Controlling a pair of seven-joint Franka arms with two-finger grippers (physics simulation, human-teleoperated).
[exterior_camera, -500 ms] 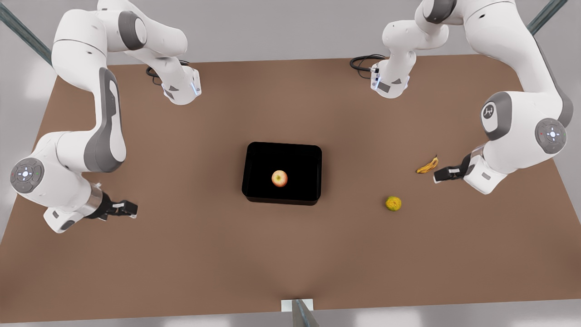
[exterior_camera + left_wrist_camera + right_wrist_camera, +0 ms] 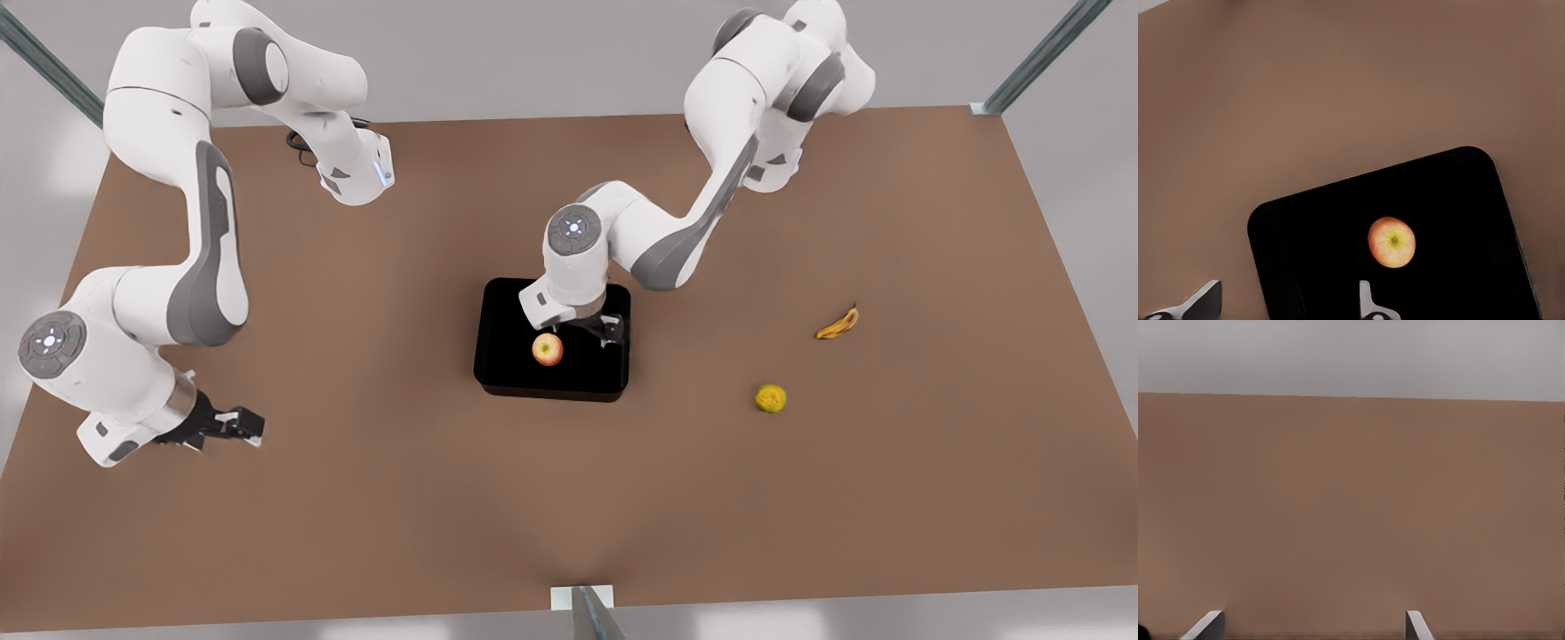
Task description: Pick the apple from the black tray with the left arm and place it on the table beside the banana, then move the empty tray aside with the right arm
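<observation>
The apple (image 2: 548, 349) (image 2: 1391, 241) lies red-pink and pale yellow inside the black tray (image 2: 511, 311) (image 2: 1318, 227) at the middle of the table (image 2: 400, 507). My left gripper (image 2: 597, 331) (image 2: 1288, 305) hangs open over the tray's far side, just beside the apple toward the front view's right, and holds nothing. The banana (image 2: 837, 324) rests on the table well off toward the front view's right. Near the table's edge at the front view's left, my right gripper (image 2: 244, 425) (image 2: 1311, 627) waits open, facing bare tabletop.
A rough yellow-green round fruit (image 2: 771, 398) lies on the table between the tray and the banana, nearer the front edge. Both arm bases (image 2: 356, 173) (image 2: 769, 169) stand at the far edge. A small white bracket (image 2: 582, 597) sits at the near edge.
The left arm has swung from beside the banana across to above the tray, near the apple. The right gripper has shifted slightly. The apple, tray and banana have not moved.
</observation>
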